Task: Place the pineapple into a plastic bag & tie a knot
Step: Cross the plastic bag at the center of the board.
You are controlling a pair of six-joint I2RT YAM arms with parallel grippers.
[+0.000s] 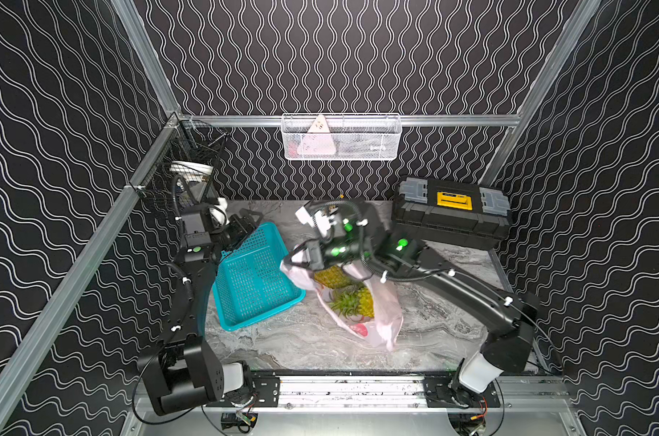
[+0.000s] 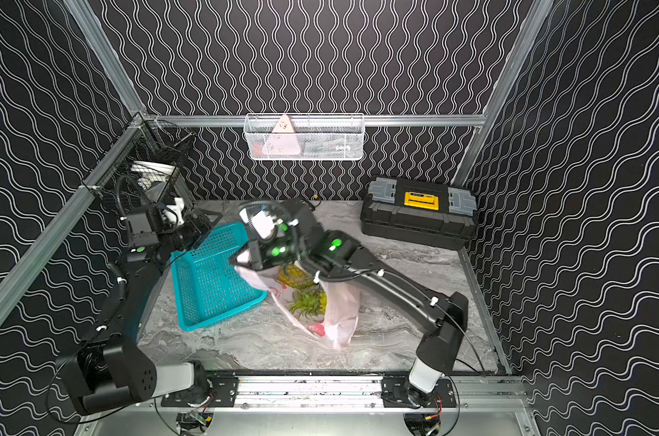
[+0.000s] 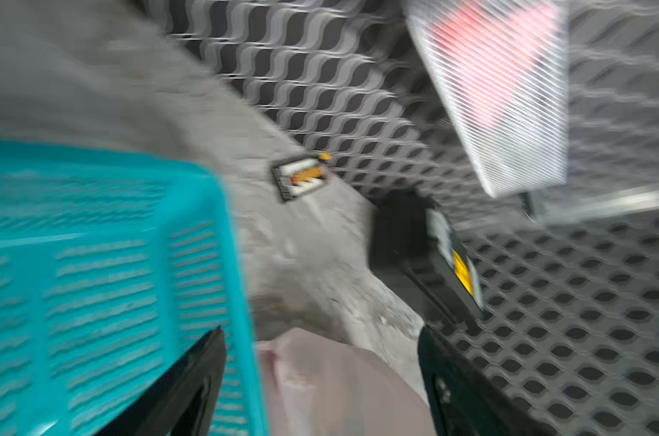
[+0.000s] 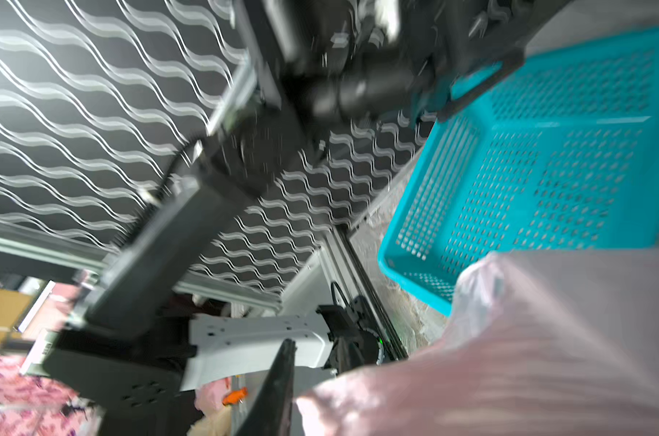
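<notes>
On the marble table (image 1: 312,347), near its middle, the plastic bag (image 1: 386,313) lies with the pineapple (image 1: 363,302) inside, just beside the teal basket (image 1: 252,279). In both top views the right gripper (image 1: 297,260) sits at the bag's far rim with pink film between its jaws. The right wrist view shows only one finger (image 4: 282,377) against that film, so I cannot tell whether it pinches. The left wrist view shows the left gripper (image 3: 320,332) spread wide and holding nothing, and a small black pack (image 3: 301,177) by the back wall. The toolbox (image 1: 452,211) has a yellow label, too blurred to read.
</notes>
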